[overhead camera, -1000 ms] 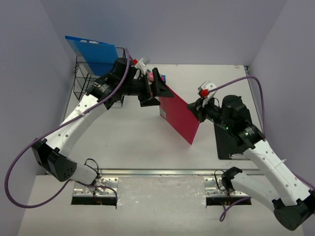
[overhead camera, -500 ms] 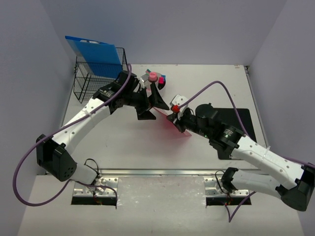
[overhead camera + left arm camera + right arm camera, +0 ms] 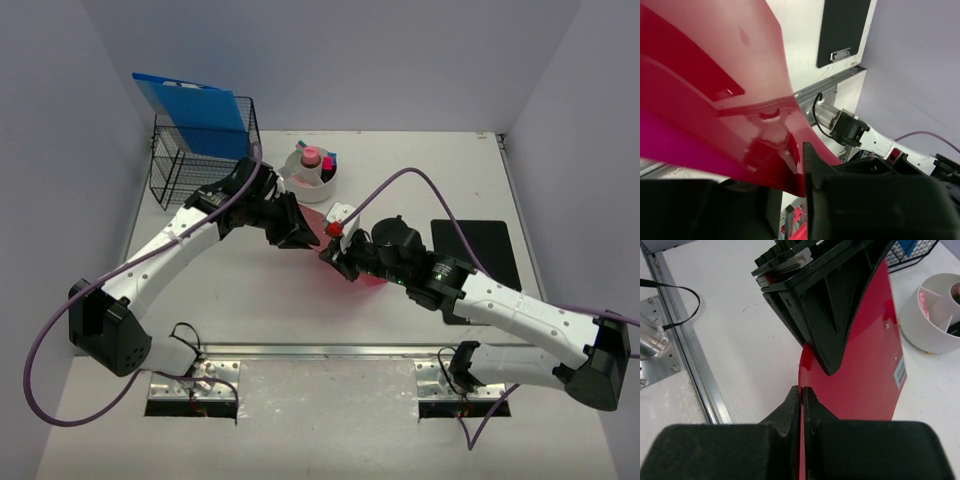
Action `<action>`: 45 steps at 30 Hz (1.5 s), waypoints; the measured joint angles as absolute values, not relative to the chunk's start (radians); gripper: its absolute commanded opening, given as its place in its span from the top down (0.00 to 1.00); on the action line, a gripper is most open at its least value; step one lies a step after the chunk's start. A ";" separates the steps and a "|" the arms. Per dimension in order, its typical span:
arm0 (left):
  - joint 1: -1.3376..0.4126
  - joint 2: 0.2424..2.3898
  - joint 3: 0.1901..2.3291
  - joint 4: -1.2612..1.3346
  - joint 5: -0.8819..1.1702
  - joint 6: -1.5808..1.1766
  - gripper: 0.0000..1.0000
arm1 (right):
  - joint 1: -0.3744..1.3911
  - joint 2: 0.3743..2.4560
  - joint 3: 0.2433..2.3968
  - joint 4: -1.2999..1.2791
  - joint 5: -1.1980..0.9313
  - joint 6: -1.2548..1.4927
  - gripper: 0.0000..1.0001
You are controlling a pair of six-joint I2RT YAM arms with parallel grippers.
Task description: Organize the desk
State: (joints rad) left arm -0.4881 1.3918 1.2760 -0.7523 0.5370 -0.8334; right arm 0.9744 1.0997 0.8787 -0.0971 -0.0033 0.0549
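Observation:
A thin red folder (image 3: 316,222) hangs over the middle of the off-white desk (image 3: 250,300), between my two grippers. My right gripper (image 3: 334,254) is shut on its upper edge; in the right wrist view the pads (image 3: 801,392) pinch the sheet (image 3: 865,370) edge-on. My left gripper (image 3: 303,236) reaches in from the left, its black fingers (image 3: 840,315) straddling the folder's upper edge. In the left wrist view the bowed red sheet (image 3: 715,75) lies against one finger (image 3: 812,170), with a narrow gap beside it. Whether those jaws clamp it does not show.
A black wire basket (image 3: 200,150) holding a blue folder (image 3: 190,100) stands at the back left. A white round organiser (image 3: 310,175) with pink items sits behind the folder. A black clipboard (image 3: 480,250) lies on the right. The silver rail (image 3: 320,350) runs along the front edge.
My right arm has swung left and lowered the red folder to the middle of the desk. My left gripper came down beside it, and its jaws narrowed from wide open around the folder's edge.

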 measured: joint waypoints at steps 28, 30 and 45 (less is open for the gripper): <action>-0.484 1.214 1.344 -0.826 0.549 0.148 1.00 | 0.742 0.905 1.036 -0.303 -0.308 -0.087 0.13; -0.488 1.187 1.372 -0.852 0.585 0.291 1.00 | 0.695 0.894 1.036 -0.316 -0.327 -0.127 0.13; -0.681 1.149 1.407 -1.059 0.527 0.995 1.00 | 0.657 0.989 1.121 -0.485 -0.533 -0.373 0.24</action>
State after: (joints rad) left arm -0.6815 1.1495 1.4075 -1.0587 0.5273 0.9953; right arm 0.6567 0.9886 1.1210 -0.4849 -0.5329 -0.3731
